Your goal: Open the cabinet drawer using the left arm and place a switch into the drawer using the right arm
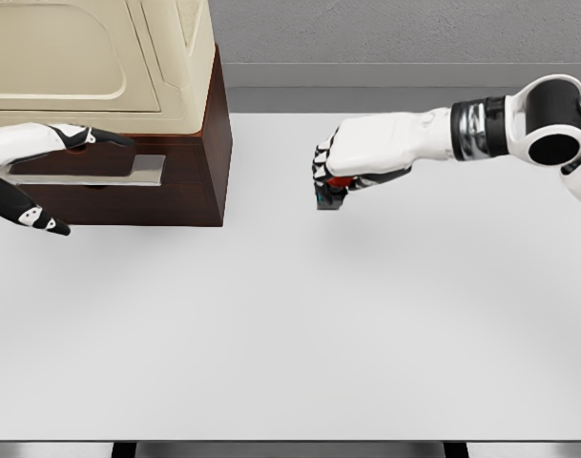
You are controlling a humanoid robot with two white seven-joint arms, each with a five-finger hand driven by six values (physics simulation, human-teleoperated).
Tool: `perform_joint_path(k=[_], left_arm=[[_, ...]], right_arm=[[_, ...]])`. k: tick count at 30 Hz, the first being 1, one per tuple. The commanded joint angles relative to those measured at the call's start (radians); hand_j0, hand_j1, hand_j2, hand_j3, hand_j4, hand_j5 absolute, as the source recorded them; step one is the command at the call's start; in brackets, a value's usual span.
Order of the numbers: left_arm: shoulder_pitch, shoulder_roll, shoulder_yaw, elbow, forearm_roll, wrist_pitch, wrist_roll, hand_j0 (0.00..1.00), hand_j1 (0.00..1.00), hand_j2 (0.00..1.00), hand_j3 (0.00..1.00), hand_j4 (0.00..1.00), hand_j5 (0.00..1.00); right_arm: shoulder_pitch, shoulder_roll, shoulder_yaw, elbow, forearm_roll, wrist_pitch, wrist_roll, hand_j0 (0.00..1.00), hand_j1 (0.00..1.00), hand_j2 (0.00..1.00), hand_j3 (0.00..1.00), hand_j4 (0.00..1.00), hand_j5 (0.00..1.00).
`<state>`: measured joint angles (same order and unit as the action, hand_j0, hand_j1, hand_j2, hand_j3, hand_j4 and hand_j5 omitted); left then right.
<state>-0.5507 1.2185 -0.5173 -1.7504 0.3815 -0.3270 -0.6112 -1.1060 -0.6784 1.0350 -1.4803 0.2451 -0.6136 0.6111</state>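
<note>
I count one cabinet (128, 86), one drawer (128, 186), one switch (330, 194), my two hands, one worktop (366, 324).

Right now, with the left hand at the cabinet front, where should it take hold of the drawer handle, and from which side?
Grip the small dark handle, coming from the front. It sits on the dark drawer front, and the drawer is already pulled out. The left hand is spread around it, not closed.
</note>
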Motion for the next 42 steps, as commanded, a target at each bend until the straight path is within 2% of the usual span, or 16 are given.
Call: perform_joint_path(k=[1, 6, 10, 22, 35, 38, 42], left_arm=[[0.0, 0.001, 0.016, 0.003, 0.005, 0.002, 0.0, 1.0, 1.0, 1.0, 1.0, 1.0, 1.0], [0.015, -0.001, 0.017, 0.005, 0.005, 0.003, 0.0, 1.0, 1.0, 1.0, 1.0, 1.0, 1.0], [0.029, -0.025, 0.019, 0.008, 0.004, 0.003, 0.0, 1.0, 1.0, 1.0, 1.0, 1.0, 1.0], [0.041, -0.025, 0.019, 0.038, 0.004, 0.005, 0.0, 1.0, 1.0, 1.0, 1.0, 1.0, 1.0], [0.069, -0.025, 0.019, 0.043, 0.004, 0.006, 0.0, 1.0, 1.0, 1.0, 1.0, 1.0, 1.0], [0.074, -0.027, 0.019, 0.065, 0.004, 0.023, 0.0, 1.0, 1.0, 1.0, 1.0, 1.0, 1.0], [0.078, -0.03, 0.042, 0.075, 0.004, 0.025, 0.0, 1.0, 1.0, 1.0, 1.0, 1.0, 1.0]], right_arm=[[0.0, 0.023, 0.0, 0.0, -0.006, 0.003, 0.0, 0.41, 0.41, 0.41, 0.41, 0.41, 0.41], [-0.031, 0.065, 0.023, 0.0, -0.006, 0.003, 0.0, 0.41, 0.41, 0.41, 0.41, 0.41, 0.41], [-0.044, 0.065, 0.027, -0.015, -0.007, 0.003, 0.0, 0.41, 0.41, 0.41, 0.41, 0.41, 0.41], [-0.066, 0.066, 0.027, -0.041, -0.056, 0.003, 0.0, 0.4, 0.4, 0.4, 0.4, 0.4, 0.4], [-0.066, 0.063, 0.036, -0.1, -0.087, 0.003, 0.0, 0.4, 0.4, 0.4, 0.4, 0.4, 0.4], [-0.066, 0.063, 0.039, -0.106, -0.087, 0.003, 0.0, 0.4, 0.4, 0.4, 0.4, 0.4, 0.4], [-0.064, 0.063, 0.042, -0.106, -0.087, 0.003, 0.0, 0.4, 0.4, 0.4, 0.4, 0.4, 0.4]])
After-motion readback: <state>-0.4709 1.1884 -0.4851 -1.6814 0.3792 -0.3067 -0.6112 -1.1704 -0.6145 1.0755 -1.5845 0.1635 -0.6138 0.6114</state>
